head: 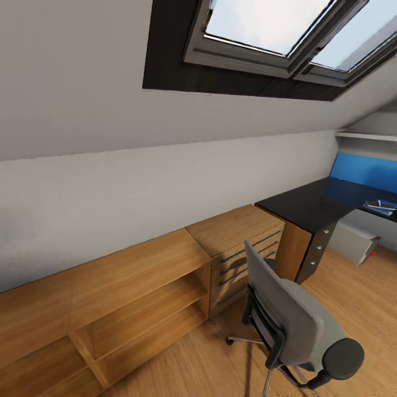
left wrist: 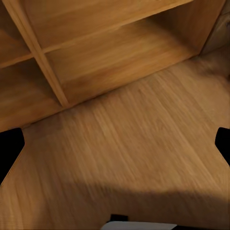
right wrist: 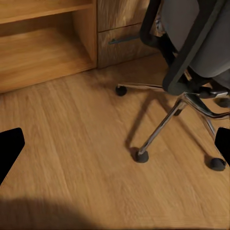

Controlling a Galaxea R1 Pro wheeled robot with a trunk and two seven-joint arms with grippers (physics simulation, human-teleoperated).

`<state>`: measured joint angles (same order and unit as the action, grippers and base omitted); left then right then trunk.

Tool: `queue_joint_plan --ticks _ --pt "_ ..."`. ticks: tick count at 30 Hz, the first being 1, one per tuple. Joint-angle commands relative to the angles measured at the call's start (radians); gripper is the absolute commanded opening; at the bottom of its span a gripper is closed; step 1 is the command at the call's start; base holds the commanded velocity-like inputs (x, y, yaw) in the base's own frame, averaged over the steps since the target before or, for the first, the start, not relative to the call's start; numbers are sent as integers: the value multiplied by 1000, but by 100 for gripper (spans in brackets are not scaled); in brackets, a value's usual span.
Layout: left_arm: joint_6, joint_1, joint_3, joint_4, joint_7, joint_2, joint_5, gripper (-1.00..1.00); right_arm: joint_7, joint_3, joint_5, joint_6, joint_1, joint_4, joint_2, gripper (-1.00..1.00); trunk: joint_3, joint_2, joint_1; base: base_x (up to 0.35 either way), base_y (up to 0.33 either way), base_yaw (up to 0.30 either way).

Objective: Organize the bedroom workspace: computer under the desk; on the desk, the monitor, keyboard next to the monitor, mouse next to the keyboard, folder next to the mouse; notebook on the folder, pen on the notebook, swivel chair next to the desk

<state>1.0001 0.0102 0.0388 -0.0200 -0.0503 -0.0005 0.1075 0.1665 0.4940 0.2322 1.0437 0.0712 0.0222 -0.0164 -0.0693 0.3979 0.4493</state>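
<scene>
Swivel chair (head: 292,320) nr drawer chest (head: 242,242), folder (head: 380,207) maybe on desk (head: 309,204)

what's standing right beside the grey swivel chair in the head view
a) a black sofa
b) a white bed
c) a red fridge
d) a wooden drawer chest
d: the light wooden drawer chest stands just behind the grey padded swivel chair with black armrests, between the low open wooden shelf unit and the black desk with the bright blue back panel.
</scene>
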Motion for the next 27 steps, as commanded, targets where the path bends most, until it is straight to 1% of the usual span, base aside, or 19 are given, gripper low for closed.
queue_joint_plan --ticks 1,5,9,14,25,27 --pt "2 1 5 0 -3 0 6 100 6 9 4 4 1 2 -1 100 -2 2 1 91 274 -282" --pt "-2 1 4 0 -3 0 6 100 7 9 4 4 1 2 -1 100 -2 2 1 65 143 -284" --pt "-20 1 4 0 2 -1 6 100 6 9 4 4 1 2 -1 100 -2 2 1 14 29 -287" --pt "-24 1 5 0 6 -1 6 100 6 9 4 4 1 2 -1 100 -2 2 1 16 43 -290" --pt "-23 1 6 0 8 -1 6 100 5 6 4 4 1 2 1 100 -2 2 1 133 272 -292" --pt "-24 1 6 0 8 -1 6 100 5 6 4 4 1 2 1 100 -2 2 1 46 131 -294"
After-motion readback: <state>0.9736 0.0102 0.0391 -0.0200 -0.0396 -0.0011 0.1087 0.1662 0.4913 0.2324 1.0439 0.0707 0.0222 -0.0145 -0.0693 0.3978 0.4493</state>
